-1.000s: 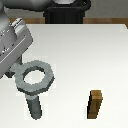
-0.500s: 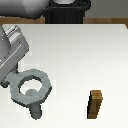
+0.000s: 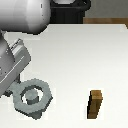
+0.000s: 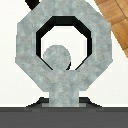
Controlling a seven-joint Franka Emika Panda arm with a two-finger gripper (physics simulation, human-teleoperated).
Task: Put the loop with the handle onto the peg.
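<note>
The loop with the handle point(image 3: 44, 100) is a flat grey ring at the exterior view's lower left. It is held above the grey peg point(image 3: 31, 94), whose round top shows inside the hole. My gripper point(image 3: 13, 93) is at the ring's left side, shut on the handle tab. In the wrist view the ring point(image 4: 27, 50) fills the picture. The peg top point(image 4: 57, 56) shows through the hole, close to the handle point(image 4: 62, 92) side. A dark band of the gripper crosses the edge by the handle.
A brown wooden block point(image 3: 96, 105) stands upright on the white table point(image 3: 85, 55), to the exterior view's right of the ring. A dark object point(image 3: 70, 11) stands at the table's far edge. Wooden floor point(image 4: 116, 15) shows beyond the table in the wrist view.
The gripper has carried the ring down and slightly toward the exterior view's left. The ring was above the peg and still is.
</note>
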